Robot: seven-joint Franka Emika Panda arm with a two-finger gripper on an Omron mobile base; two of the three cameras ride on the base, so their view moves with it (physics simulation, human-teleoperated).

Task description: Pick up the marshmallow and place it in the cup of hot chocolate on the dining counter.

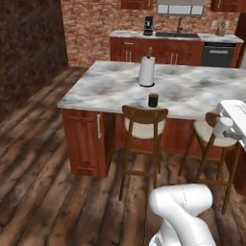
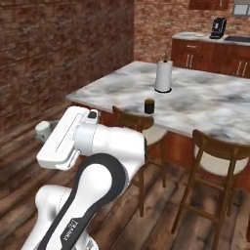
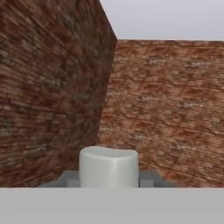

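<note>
Between the gripper's (image 3: 109, 183) two fingers, at the bottom of the hand view, sits the marshmallow (image 3: 109, 167): a pale grey-white block with a rounded top, its lower part hidden behind the light grey band of the gripper. The fingers themselves show as little more than grey stubs at either side of it, pressed against its flanks, so the jaws are clamped on the marshmallow. Beyond it the hand camera sees brick walls (image 3: 166, 100) meeting at a corner and a pale ceiling above.

From the base cameras the held block shows as a small pale lump at the tip of the hand; a dark grey finger can be made out beside it. In the left base view the hand is cut off by the frame's right edge.

Ahead of the hand and well apart from it, the cup of hot chocolate (image 1: 153, 100) stands near the front edge of the dining counter (image 1: 101, 89), a small dark cylinder. Past the cup, farther from the hand, a white paper-towel roll (image 1: 146, 71) stands upright on the marble. Two wooden stools (image 1: 143, 126) with pale seats are tucked against the counter's front, between the robot and the cup. A rear counter (image 1: 129, 34) with a sink and a dark coffee machine (image 1: 148, 25) runs along the far brick wall.

The arm is folded, its hand held roughly level and off to one side of the island, short of the marble top and at about its height.
</note>
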